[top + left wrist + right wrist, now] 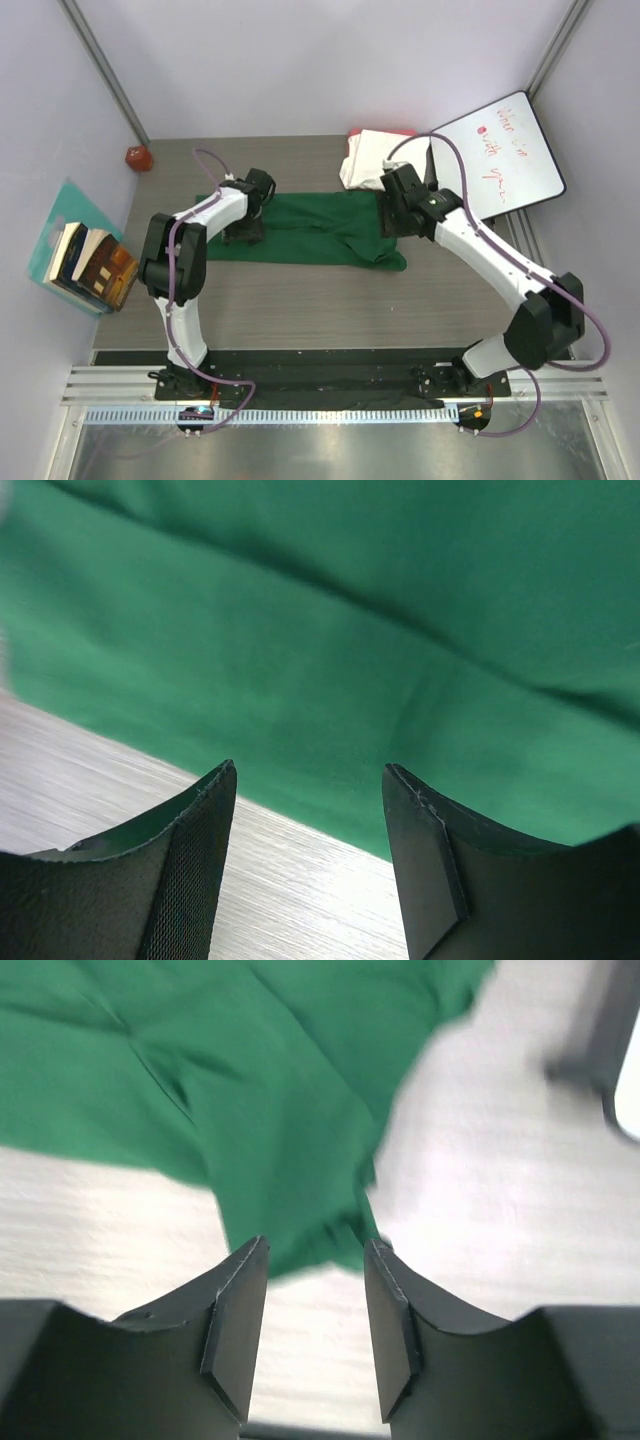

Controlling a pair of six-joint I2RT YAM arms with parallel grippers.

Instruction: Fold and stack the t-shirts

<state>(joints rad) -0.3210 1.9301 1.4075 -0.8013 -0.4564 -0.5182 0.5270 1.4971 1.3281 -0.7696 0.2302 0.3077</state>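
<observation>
Green t-shirt (300, 228) laid as a long band across the middle of the surface (300, 300). Left tool (310, 775) hangs over the cloth near its left end, fingers apart with nothing between them. Right tool (315, 1250) stands over the right-hand corner, fingers likewise parted and gripping nothing. Cream-white bundle (368, 160) lies just behind the right end, on a red-pink cloth edge (385, 132), beside the whiteboard (510, 150).

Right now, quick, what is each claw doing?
Left claw: open, holding nothing, by the green t-shirt.
Right claw: open, holding nothing, at that shirt's edge.
</observation>
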